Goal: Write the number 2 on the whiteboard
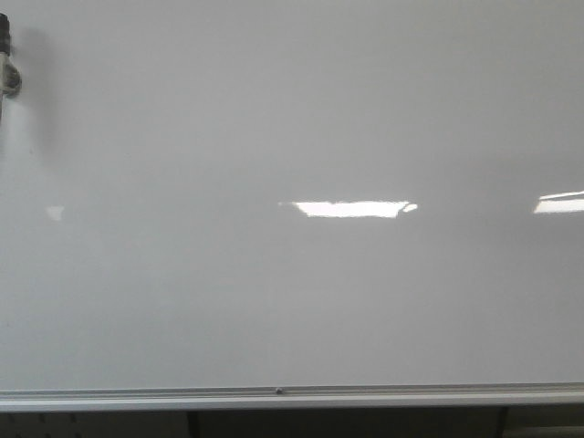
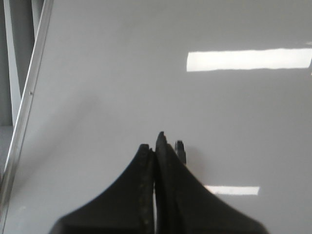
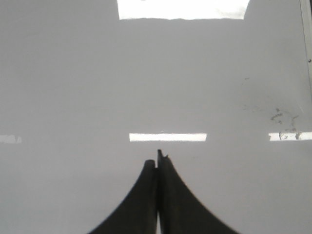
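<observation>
Plainly blank whiteboard, silver rail along lower edge; left gripper pressed together, right gripper pressed together, both over glossy board.

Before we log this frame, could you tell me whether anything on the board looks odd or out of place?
Only faint dark smudges near one edge of the whiteboard, seen in the right wrist view; they look like old marker residue. No written digit shows. The bright patches are just light reflections.
</observation>
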Controlling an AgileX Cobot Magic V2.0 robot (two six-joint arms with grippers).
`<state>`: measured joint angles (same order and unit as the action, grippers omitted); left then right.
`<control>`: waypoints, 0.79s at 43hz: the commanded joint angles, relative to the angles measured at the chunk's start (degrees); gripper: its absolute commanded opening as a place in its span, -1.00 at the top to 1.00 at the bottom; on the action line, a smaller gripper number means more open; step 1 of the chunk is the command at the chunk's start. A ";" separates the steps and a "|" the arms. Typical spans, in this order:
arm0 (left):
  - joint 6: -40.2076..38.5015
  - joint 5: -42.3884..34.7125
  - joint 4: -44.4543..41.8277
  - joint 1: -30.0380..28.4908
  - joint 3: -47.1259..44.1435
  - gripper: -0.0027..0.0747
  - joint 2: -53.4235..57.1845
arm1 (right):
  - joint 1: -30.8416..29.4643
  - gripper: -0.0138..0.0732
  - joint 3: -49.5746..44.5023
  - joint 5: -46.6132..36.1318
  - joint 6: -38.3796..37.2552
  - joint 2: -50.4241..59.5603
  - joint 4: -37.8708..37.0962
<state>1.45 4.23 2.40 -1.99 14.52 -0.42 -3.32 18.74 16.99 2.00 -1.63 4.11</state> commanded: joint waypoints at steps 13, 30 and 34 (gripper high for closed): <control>-0.54 18.44 0.39 0.38 24.11 0.98 -17.01 | -0.02 0.84 19.55 9.88 0.20 -19.47 0.20; -0.54 26.86 0.39 0.38 26.25 0.98 -28.11 | -0.02 0.84 20.20 11.99 0.20 -32.43 0.20; -0.54 27.96 0.39 0.38 26.00 0.98 -29.70 | -0.02 0.84 20.20 13.05 0.33 -34.72 0.12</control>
<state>1.45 35.01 2.40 -1.99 39.04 -28.15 -3.32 37.26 32.86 2.00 -34.03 4.11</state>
